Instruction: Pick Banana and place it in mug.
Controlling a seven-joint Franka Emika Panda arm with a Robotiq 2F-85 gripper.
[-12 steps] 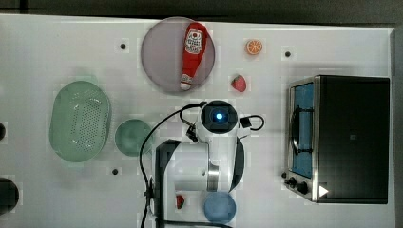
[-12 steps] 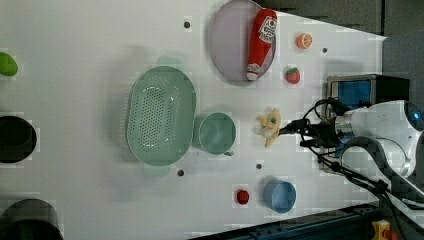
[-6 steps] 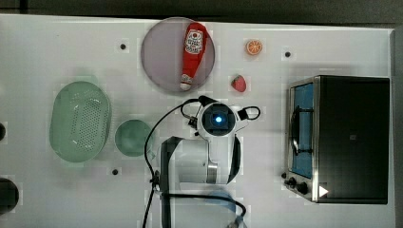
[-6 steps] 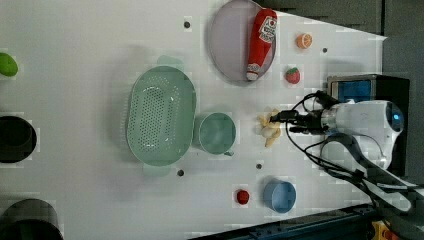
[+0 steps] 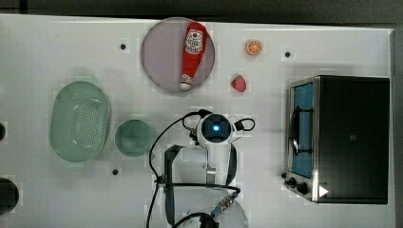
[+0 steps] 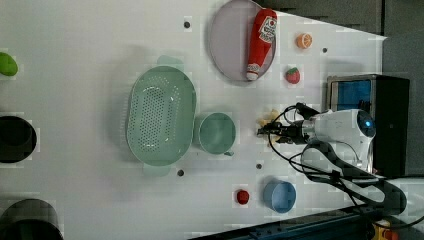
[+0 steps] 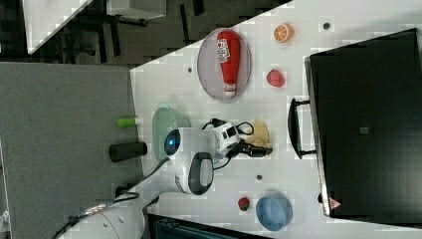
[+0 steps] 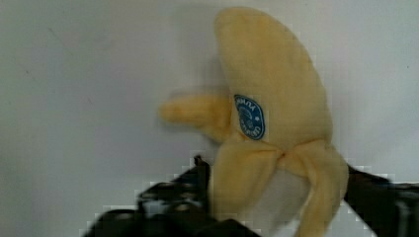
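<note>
The arm has dropped onto the banana, gripper fingers straddling it, narrowing but not yet clamped. A centred squeeze before lifting towards the mug looks wisest

Pale yellow plush banana with peel flaps spread and a round blue sticker, lying on the white desk at the left view's centre right, teal-green round mug upright, left of it
</note>
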